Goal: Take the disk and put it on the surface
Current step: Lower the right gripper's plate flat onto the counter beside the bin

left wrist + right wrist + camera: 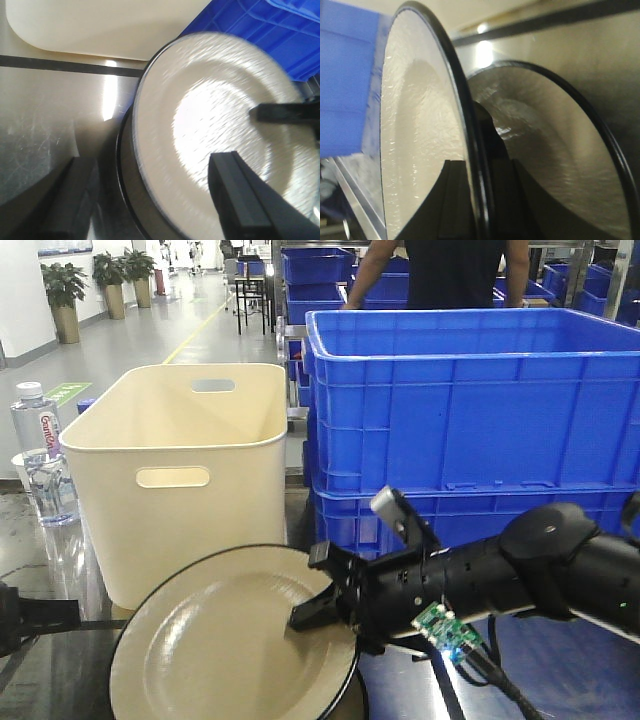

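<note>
Right pincer clamps tilted disk rim | left pincer wide, empty | bottle label "Gant…"

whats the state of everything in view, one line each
plate: tilted, gripped at its rim
right claw: shut on the plate
left claw: open, holding nothing
bin: upright, open top
bottle: upright, capped
crates: stacked, top one open

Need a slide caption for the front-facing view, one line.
Right gripper clamps a cream plate by its rim, tilted above the glossy tabletop; cream bin and blue crates stand behind.
</note>
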